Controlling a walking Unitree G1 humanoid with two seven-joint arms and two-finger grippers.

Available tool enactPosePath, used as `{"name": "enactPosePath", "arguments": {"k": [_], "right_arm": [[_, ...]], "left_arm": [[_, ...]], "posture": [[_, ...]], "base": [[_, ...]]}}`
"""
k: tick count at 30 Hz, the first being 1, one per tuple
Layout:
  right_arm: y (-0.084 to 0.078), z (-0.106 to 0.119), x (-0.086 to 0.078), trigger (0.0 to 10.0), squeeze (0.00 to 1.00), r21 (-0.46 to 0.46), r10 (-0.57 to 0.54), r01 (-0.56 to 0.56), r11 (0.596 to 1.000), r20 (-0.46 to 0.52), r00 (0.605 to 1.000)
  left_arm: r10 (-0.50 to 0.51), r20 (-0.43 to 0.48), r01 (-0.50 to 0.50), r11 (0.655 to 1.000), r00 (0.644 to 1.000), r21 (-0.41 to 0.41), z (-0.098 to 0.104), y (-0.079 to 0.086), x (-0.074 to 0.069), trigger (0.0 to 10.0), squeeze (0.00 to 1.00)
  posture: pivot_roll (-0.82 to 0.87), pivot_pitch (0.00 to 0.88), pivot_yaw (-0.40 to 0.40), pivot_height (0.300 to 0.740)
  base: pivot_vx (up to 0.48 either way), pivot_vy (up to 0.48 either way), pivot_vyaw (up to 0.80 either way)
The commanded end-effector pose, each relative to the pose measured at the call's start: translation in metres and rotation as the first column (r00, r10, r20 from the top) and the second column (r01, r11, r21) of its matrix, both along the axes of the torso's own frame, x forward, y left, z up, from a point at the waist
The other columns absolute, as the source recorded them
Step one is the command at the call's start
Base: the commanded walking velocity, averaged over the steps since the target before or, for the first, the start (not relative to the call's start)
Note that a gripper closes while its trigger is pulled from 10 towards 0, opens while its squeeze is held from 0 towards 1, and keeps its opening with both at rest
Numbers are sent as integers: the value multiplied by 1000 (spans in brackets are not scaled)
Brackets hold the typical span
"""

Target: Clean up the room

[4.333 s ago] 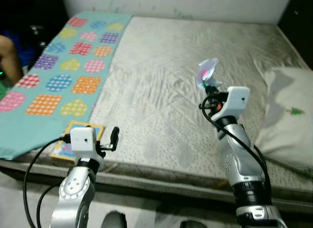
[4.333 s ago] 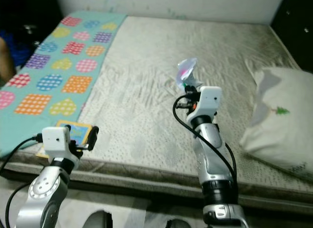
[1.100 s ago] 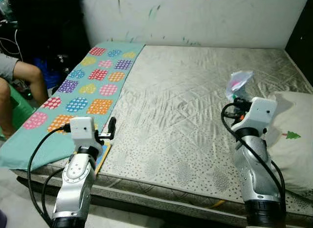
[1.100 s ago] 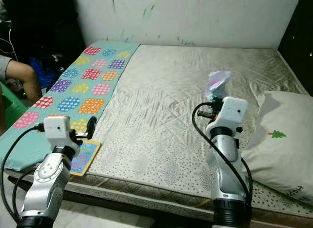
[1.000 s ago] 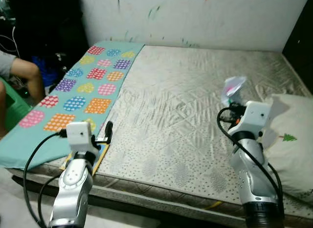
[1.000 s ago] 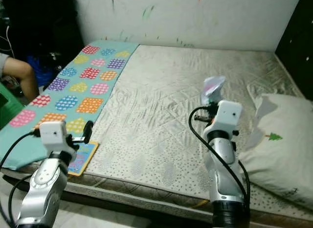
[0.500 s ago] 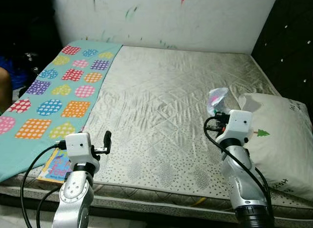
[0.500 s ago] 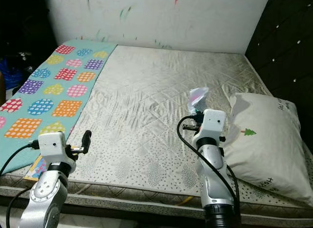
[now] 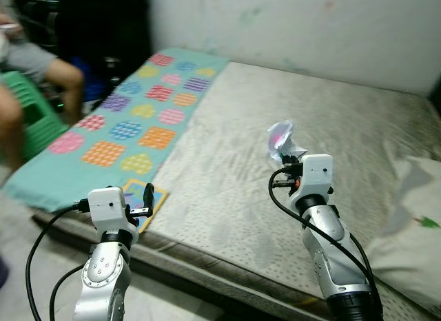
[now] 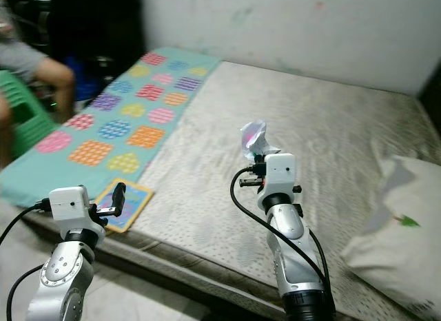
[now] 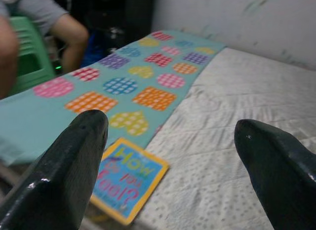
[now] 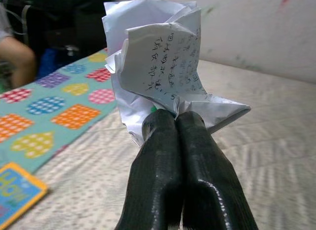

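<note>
Crumpled paper [image 12: 158, 67] is what you have in hand: one wad, white with handwriting on it, pinched at its lower edge and held up over the middle of the bed.

Working from the left, you see one person [image 9: 27, 66] sitting beside a green stool [image 9: 31, 118] at the far left. One teal blanket [image 9: 131, 121] with coloured patches runs along the left side of the mattress [image 9: 344, 128]. One children's book [image 11: 129, 178] lies flat at the near left edge, just beside the blanket's near end.

Your left gripper [image 11: 173, 156] is raised at the near left, level and aimed over the bed, fingers spread wide with nothing between them; the book lies below the left finger.

Your right gripper [image 12: 178, 122] is raised over the bed's middle, forearm reaching forward, its two fingers [image 12: 202, 171] pressed together on the paper. The wad stands up from the fingertips, its long axis roughly upright, tilted a little leftward.

One white pillow [image 10: 396, 231] lies at the near right.
</note>
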State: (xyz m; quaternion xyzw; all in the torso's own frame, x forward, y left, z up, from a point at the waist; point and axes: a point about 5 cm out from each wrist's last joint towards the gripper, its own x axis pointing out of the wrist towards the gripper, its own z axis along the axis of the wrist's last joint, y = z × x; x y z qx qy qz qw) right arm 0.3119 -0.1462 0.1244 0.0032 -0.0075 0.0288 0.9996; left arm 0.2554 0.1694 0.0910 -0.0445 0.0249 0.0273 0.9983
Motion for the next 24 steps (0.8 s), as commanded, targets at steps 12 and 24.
{"name": "enactPosePath", "arguments": {"k": [12, 24], "right_arm": [[-9, 4, 1, 10000, 0, 38, -42, 43, 998, -18, 999], [-9, 7, 2, 10000, 0, 42, -34, 35, 998, -17, 999]], "left_arm": [[-36, 0, 36, 999, 999, -30, 5, 0, 6, 10000, 0], [-78, 1, 78, 995, 997, -60, 5, -8, 6, 10000, 0]], "posture": [[-32, 80, -27, 740], [-38, 84, -32, 740]], "base": [[0, 0, -236], [0, 0, -790]]}}
